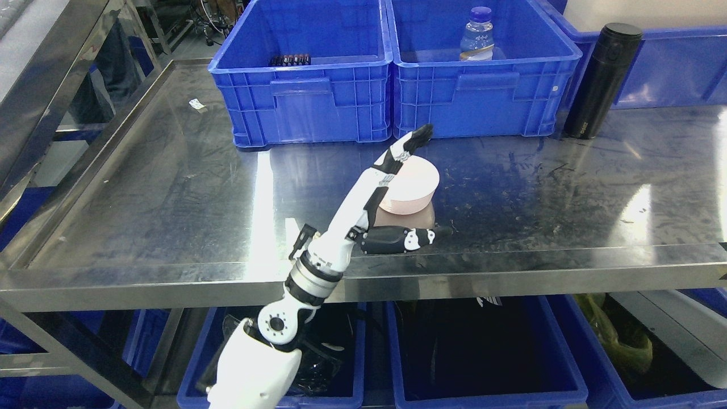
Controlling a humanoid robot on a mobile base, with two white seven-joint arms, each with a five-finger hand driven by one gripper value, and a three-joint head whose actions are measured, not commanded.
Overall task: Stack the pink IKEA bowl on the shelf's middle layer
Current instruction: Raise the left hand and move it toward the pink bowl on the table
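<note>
A pink bowl [413, 187] sits upright on the steel middle shelf [170, 187], near its centre. My left hand [420, 184] reaches from the lower left and is spread in the air, higher than the bowl. The fingers [406, 149] are raised and only overlap the bowl in the view. The thumb [406, 238] is held in the air above the shelf. The hand is open and the bowl rests on the shelf. The right arm is not visible.
Two blue crates [301, 96] [483, 91] stand at the back; the right one holds a water bottle [477, 35]. A black flask [602, 79] stands at the right. More blue bins [488, 392] sit on the layer below. A steel frame [51, 74] rises at the left.
</note>
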